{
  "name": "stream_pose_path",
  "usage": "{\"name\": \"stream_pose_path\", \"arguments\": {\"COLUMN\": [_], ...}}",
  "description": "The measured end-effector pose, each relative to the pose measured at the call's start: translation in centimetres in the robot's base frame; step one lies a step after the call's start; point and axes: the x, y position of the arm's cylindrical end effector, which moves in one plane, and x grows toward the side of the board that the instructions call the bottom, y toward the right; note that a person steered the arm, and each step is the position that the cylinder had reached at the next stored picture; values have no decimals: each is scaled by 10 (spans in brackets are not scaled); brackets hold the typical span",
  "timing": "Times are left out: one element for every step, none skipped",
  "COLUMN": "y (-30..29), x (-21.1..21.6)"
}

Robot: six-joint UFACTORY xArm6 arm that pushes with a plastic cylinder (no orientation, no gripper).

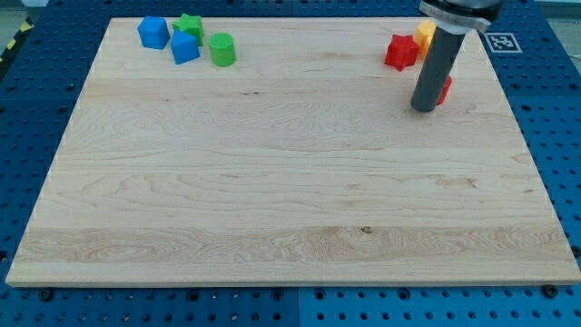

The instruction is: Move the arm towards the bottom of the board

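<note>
Wooden board (290, 200), my tip (423, 108) touching half-hidden red block (444, 90), perhaps cylindrical, no gripper fitted

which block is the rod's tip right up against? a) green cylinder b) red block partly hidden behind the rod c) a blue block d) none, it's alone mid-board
b: my tip sits at the view's upper right, with a red block peeking out just behind the rod, while the green cylinder and the blue blocks lie far off at the upper left.

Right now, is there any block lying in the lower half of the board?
No: the blue blocks and green blocks sit at the top left, the red blocks and yellow block at the top right by my tip.
</note>
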Motion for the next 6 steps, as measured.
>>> {"name": "stream_pose_path", "arguments": {"y": [10,20,21,17,16,13], "x": [-22,-44,-49,-26,30,95]}}
